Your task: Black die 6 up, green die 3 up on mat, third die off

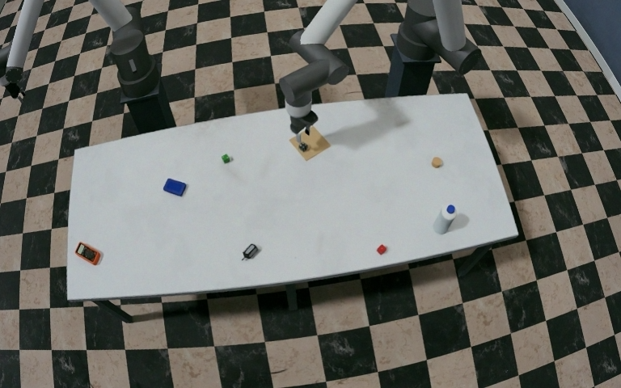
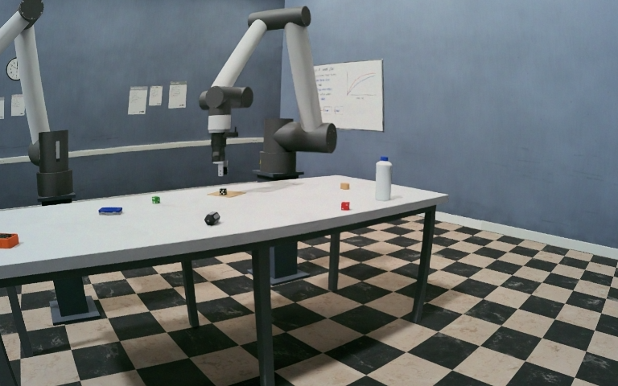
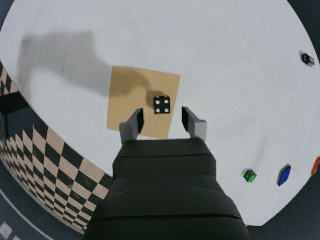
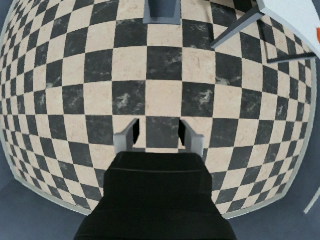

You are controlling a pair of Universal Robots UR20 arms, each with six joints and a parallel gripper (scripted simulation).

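Black, the die (image 1: 302, 146) (image 2: 222, 191) (image 3: 161, 104) sits flat on the far mat (image 1: 315, 145) (image 2: 236, 194) (image 3: 127, 100), four up, so its turn remains. The green die (image 1: 226, 158) (image 2: 155, 199) (image 3: 249, 175), left, needs placing; the red die (image 1: 381, 249) (image 2: 345, 206), near right, is off. Left gripper (image 1: 302, 134) (image 2: 222, 170) (image 3: 162, 120) and right gripper (image 1: 20, 95) (image 4: 159, 126) spread, unladen.

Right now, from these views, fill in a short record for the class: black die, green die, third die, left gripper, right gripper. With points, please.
black die (image 1: 302, 146) (image 2: 222, 191) (image 3: 161, 104): on the mat (image 1: 315, 148) (image 2: 236, 194) (image 3: 122, 112), four pips up
green die (image 1: 226, 158) (image 2: 155, 199) (image 3: 250, 175): off the mat, on the table
third die (image 1: 381, 249) (image 2: 345, 206): red, off the mat
left gripper (image 1: 302, 134) (image 2: 222, 174) (image 3: 162, 115): open, above the black die
right gripper (image 1: 21, 97) (image 4: 159, 126): open, beyond the table, over the floor
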